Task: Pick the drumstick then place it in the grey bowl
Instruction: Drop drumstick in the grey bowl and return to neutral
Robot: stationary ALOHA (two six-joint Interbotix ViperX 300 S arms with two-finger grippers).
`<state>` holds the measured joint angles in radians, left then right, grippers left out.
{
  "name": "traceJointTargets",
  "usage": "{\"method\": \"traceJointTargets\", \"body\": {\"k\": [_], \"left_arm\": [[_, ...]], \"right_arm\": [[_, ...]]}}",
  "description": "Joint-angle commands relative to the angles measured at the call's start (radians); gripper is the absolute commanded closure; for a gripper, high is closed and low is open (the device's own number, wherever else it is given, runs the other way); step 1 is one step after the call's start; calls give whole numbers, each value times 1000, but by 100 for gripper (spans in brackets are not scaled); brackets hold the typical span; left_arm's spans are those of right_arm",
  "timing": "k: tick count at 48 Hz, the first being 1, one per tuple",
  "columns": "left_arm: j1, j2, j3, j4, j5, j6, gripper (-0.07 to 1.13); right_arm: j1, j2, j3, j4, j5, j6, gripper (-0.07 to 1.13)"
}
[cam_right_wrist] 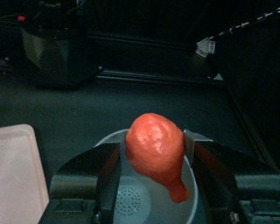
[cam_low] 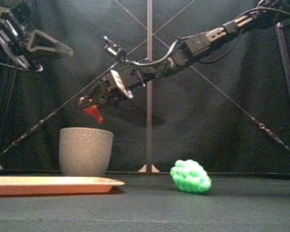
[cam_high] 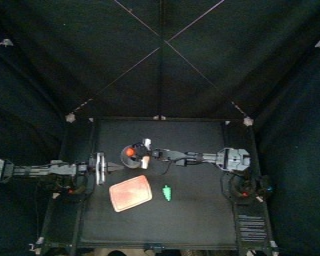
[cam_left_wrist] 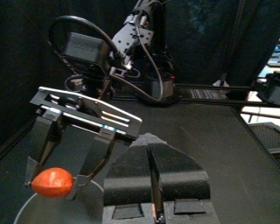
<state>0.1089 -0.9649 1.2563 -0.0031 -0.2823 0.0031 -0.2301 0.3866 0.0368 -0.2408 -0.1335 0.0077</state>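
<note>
The red drumstick (cam_low: 94, 112) hangs just above the tall grey speckled cup (cam_low: 87, 151), held thick end up. My right gripper (cam_low: 102, 100) is shut on it, its arm reaching in from the right past the table's middle. In the right wrist view the drumstick (cam_right_wrist: 157, 149) fills the space between the jaws, and the cup's mouth (cam_right_wrist: 133, 199) lies directly below. From above, the right gripper (cam_high: 139, 155) is over the cup (cam_high: 127, 156). My left gripper (cam_left_wrist: 154, 179) rests at the table's left side, jaws together and holding nothing.
A flat pink tray (cam_high: 131, 193) lies in front of the cup, toward the table's front. A bumpy green toy (cam_low: 191, 177) sits on the table to the tray's right. The resting left arm (cam_high: 63, 170) lies just left of the cup.
</note>
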Motion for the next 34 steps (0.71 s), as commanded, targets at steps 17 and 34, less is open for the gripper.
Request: {"method": "traceJointTargets", "body": {"k": [17,34], "left_arm": [[2,2,-3,0,-9,2,101],[3,2,9,0,-9,-5,101]], "right_arm": [[18,-32,2,67,20,-3,10],[8,-202,233,121,-69,-3,10]]}}
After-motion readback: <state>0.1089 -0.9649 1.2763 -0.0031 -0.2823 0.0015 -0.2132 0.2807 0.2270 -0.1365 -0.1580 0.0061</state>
